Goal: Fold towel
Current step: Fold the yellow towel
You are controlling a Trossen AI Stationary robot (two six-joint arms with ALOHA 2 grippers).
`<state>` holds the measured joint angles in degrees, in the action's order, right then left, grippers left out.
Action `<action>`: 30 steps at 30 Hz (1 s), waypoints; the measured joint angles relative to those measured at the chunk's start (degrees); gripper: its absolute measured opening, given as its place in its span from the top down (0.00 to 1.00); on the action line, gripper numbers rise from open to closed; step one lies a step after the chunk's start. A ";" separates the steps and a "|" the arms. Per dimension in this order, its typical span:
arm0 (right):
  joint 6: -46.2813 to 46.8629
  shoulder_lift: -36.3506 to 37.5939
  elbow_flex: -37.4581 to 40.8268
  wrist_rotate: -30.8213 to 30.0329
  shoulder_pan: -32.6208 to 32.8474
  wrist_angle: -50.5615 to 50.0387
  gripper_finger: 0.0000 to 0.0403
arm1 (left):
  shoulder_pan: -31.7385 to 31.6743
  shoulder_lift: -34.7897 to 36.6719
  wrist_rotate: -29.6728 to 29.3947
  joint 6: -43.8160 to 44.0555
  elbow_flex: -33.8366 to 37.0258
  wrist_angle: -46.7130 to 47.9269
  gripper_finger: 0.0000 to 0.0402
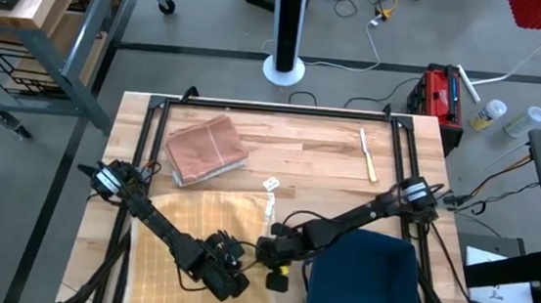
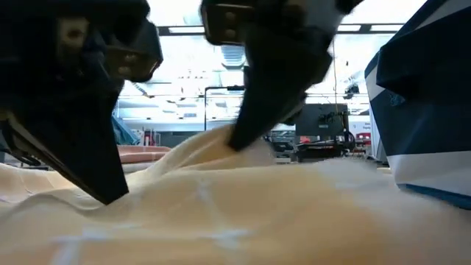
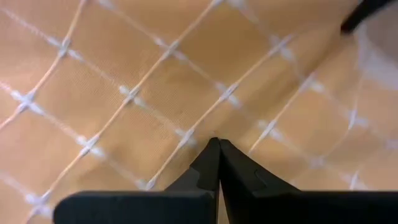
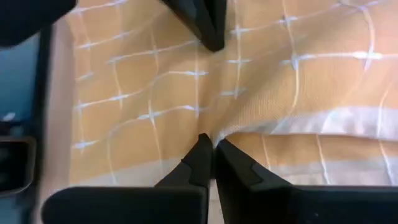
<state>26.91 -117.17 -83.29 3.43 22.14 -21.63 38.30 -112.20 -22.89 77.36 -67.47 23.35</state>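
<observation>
Yellow checked towel [image 2: 243, 213] covers wooden table [image 1: 320, 151]; left pincer [image 3: 217, 152] together; right pincer [image 4: 208, 144] clamped on towel fold.

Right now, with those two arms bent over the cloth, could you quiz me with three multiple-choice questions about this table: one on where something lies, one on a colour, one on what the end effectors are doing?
1. Where does the folded reddish-brown cloth lie?
A. beyond the spread cloth, on bare wood
B. on the dark blue bin
C. under the right arm

2. What colour is the spread checked towel?
A. green
B. yellow-tan with pale lines
C. black

3. How do the left end effector and right end effector stand?
A. both wide open
B. one open, one shut
C. both shut

Answers:
1 A: the high view shows it apart from the towel, farther up the wooden table.
2 B: both wrist views show tan fabric with a pale grid.
3 C: in each wrist view the fingers meet, but only the right ones pinch fabric.
</observation>
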 joint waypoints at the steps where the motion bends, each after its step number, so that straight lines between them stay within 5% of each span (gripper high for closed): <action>1: -0.54 0.15 0.00 0.29 0.32 -1.11 0.96 | 0.03 -0.06 0.01 -1.23 -0.62 0.14 1.00; 9: -1.04 0.90 -2.01 4.16 1.00 -15.48 0.77 | -0.21 -0.04 -1.12 -5.29 -3.01 0.37 1.00; 11: -1.70 0.93 -2.98 1.18 1.02 -17.44 0.73 | -0.36 0.06 -1.45 -5.23 -2.65 -0.01 1.00; 15: -2.60 0.83 -3.31 -14.33 0.91 -13.80 0.68 | -1.03 -0.75 -1.03 -3.21 -0.57 -0.24 1.00; 23: -3.94 -5.00 -2.54 -13.47 -0.11 -3.38 0.75 | -1.72 -0.61 0.40 -0.22 0.62 -1.12 1.00; 30: -2.44 -6.19 -3.02 -17.47 -1.00 -14.07 0.88 | -1.88 -0.63 0.95 -0.16 0.98 -0.99 1.00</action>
<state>24.46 -123.36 -86.30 -14.04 21.14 -35.70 36.41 -112.84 -21.94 77.20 -66.49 22.36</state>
